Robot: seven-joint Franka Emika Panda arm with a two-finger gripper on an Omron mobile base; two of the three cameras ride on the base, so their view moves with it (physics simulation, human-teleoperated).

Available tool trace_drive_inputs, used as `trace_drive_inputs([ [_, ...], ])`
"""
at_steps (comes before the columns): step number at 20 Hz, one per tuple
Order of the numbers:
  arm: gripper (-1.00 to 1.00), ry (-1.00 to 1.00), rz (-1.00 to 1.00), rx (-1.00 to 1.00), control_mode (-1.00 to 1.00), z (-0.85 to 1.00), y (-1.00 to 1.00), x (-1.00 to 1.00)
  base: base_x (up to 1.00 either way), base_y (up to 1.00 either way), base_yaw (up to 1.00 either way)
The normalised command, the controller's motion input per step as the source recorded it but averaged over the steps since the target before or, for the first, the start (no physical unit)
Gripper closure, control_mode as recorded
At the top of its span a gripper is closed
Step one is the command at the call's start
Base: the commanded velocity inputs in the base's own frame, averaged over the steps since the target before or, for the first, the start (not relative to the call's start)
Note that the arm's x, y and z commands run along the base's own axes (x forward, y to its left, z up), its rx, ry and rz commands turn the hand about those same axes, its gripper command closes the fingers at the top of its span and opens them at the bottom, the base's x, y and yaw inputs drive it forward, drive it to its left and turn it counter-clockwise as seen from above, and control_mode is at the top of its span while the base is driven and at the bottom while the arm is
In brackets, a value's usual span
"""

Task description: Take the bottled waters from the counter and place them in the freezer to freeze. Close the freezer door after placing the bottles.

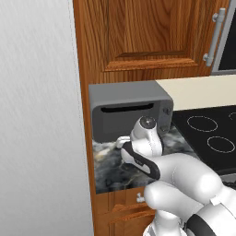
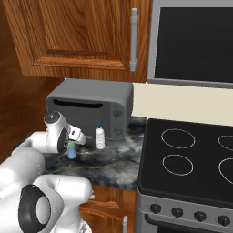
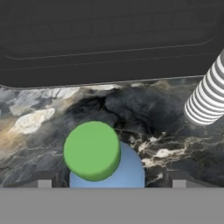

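The gripper [image 3: 109, 181] hangs open over the blue bottle [image 3: 114, 168], fingertips [image 3: 43, 183] flanking it; the white bottle [image 3: 209, 94] stands nearby.

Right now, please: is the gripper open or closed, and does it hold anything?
Gripper: open, holding nothing; its fingertips stand either side of the blue bottle, above the counter.

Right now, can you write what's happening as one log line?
step: reaching blue bottle | gripper: open, around it | white bottle: on counter
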Motion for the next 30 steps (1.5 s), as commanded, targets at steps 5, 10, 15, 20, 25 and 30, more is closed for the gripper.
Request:
trace_drive_inputs([
  [5,1.0,0.0,0.0,0.0,-1.0,0.0,0.0,0.0,0.0,0.0,0.0],
  [10,1.0,0.0,0.0,0.0,-1.0,-0.03,0.0,0.0,0.0,0.0,0.0],
  [15,1.0,0.0,-0.01,0.05,-1.0,0.13,-0.12,-0.18,0.0,0.0,0.0],
  [20,1.0,0.0,-0.02,0.18,-1.0,0.72,-0.25,-0.39,0.0,0.0,0.0],
  [25,1.0,-0.06,0.0,0.09,-1.0,0.89,-0.16,-0.61,0.0,0.0,0.0],
  [30,1.0,-0.02,0.0,-0.11,-1.0,0.72,-0.04,-0.58,0.0,0.0,0.0],
])
